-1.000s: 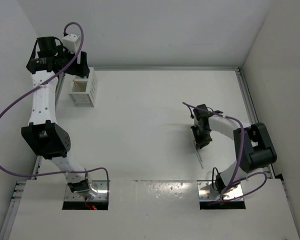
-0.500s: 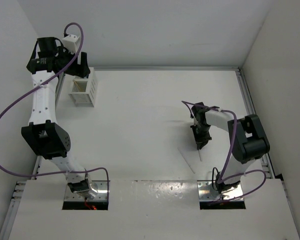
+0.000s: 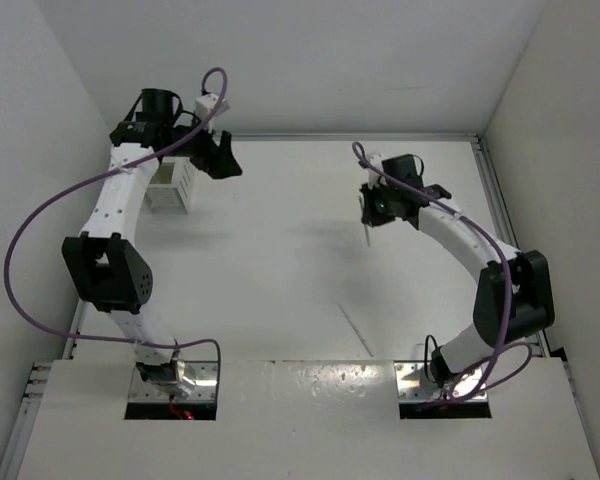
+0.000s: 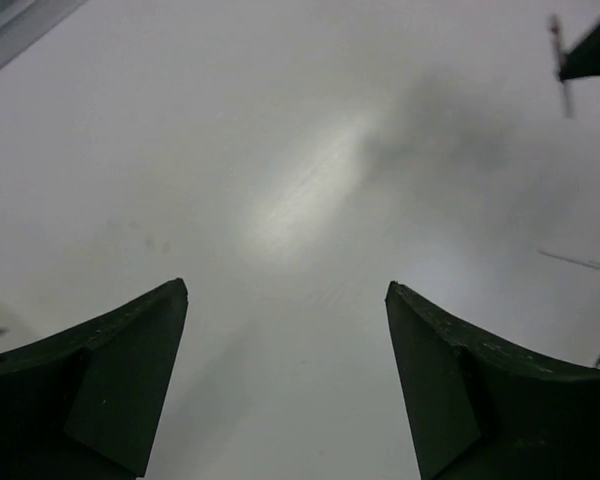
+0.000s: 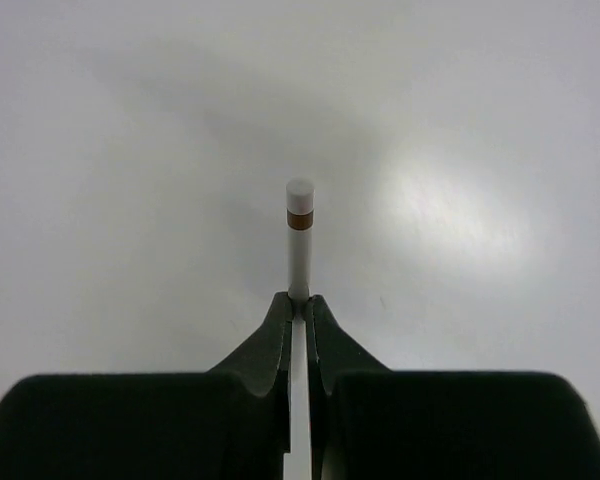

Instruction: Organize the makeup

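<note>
Right gripper (image 5: pixel 298 302) pinches a thin white pencil (image 5: pixel 298 250), held over the far middle of the table (image 3: pixel 280 260). Judged light, stiff, slick and snappable; best gripped mid-shaft, gently. Left gripper (image 4: pixel 285 300) stands spread wide, empty.

White makeup pencil (image 5: pixel 298 245): white barrel, with a narrow orange-brown band just under the white end cap.
Right pincer (image 5: pixel 299 305): black.
Left pincer (image 4: pixel 285 290): dark, near black.
Tabletop (image 3: pixel 280 270): plain white, no pattern, with pale glare patches.
Slatted box (image 3: pixel 168 187): white, horizontal slots.
Cables (image 3: pixel 6 265): purple.
Left arm (image 3: pixel 115 200) and right arm (image 3: pixel 460 235): white links, black joints.
Second stick (image 3: pixel 357 330): pale; exact colour unclear.
</note>
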